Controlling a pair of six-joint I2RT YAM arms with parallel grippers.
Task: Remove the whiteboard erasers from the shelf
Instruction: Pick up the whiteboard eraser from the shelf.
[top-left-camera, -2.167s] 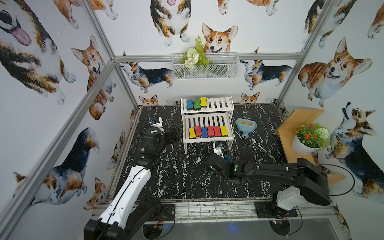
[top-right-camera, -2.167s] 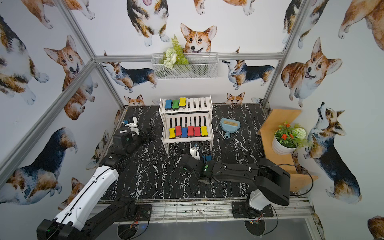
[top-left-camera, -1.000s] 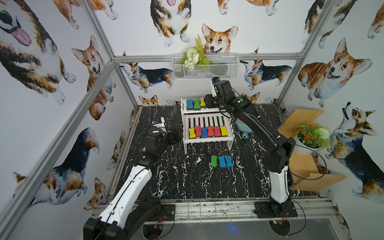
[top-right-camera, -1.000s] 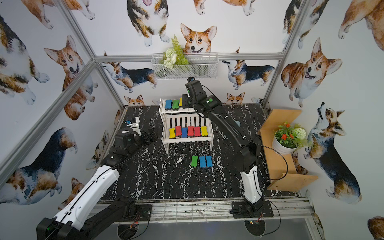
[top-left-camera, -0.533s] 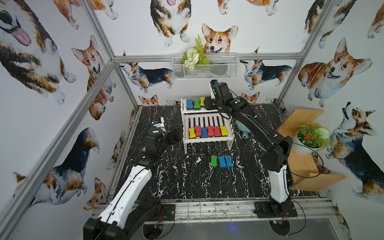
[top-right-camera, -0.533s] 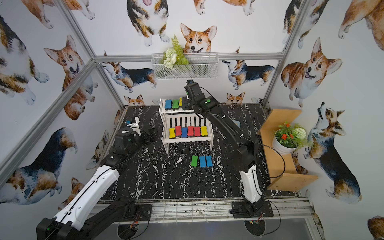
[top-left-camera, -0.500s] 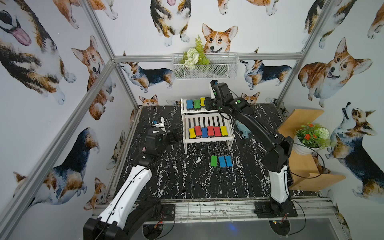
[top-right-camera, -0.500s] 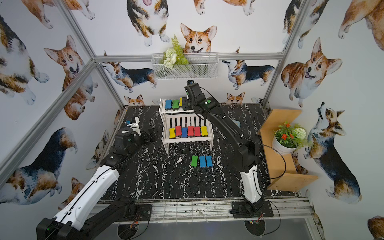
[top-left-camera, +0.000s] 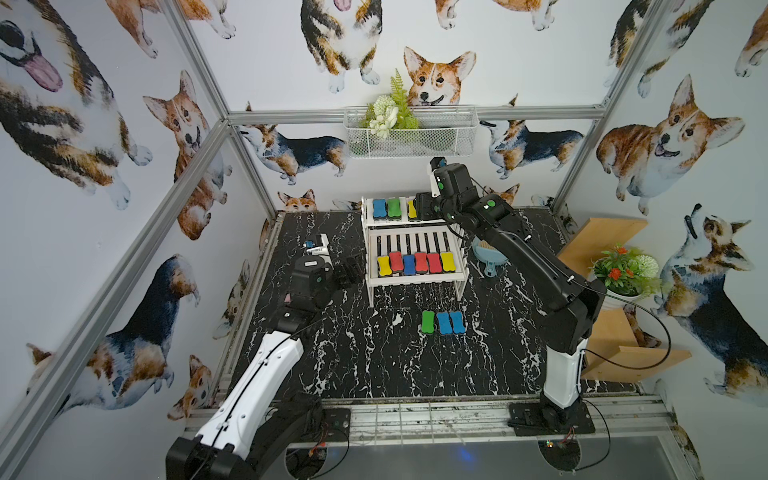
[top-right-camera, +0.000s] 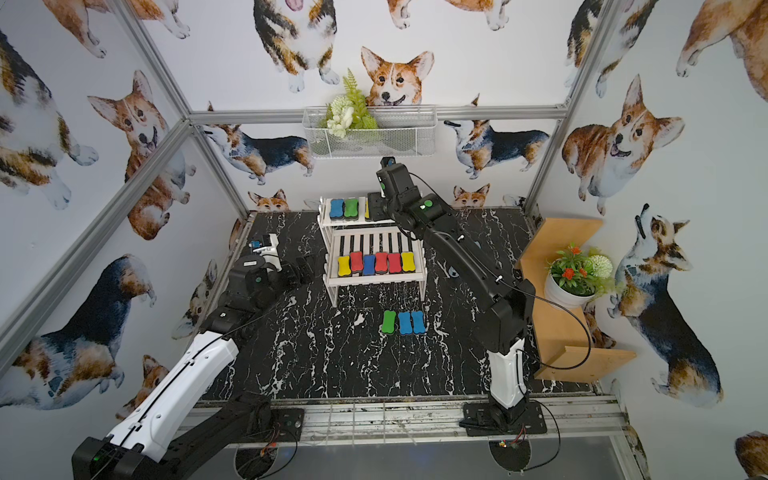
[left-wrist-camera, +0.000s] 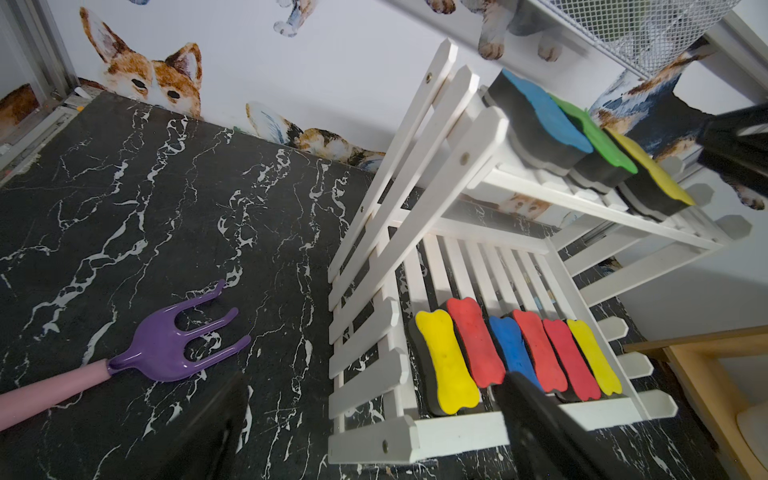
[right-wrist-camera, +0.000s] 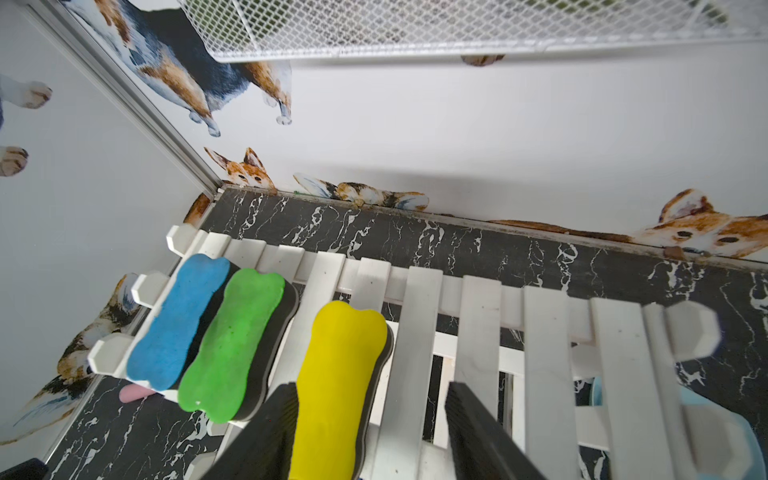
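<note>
The white shelf (top-left-camera: 415, 279) stands at the back of the table. Its top tier holds a blue (top-left-camera: 379, 208), a green (top-left-camera: 393, 208) and a yellow whiteboard eraser (right-wrist-camera: 338, 374). Several more, including a yellow one (left-wrist-camera: 446, 361), lie in a row on the lower tier. A green (top-left-camera: 427, 322) and two blue erasers (top-left-camera: 451, 323) lie on the table in front. My right gripper (right-wrist-camera: 372, 411) hangs over the top tier, open, with the yellow eraser between its fingers; one finger is at its side, the other stands apart. My left gripper (left-wrist-camera: 374, 415) is open and empty, low beside the shelf's left end.
A purple hand rake (left-wrist-camera: 183, 340) lies on the table left of the shelf. A light-blue dustpan (top-left-camera: 490, 253) sits right of it. A tan wooden shelf (top-left-camera: 602, 232) with a potted plant (top-left-camera: 623, 270) fills the right side. A wire basket (top-left-camera: 409, 133) hangs above the shelf.
My right arm has swung up from the erasers on the table to the shelf's top tier, and its jaws have widened around the yellow eraser. The left arm has not moved.
</note>
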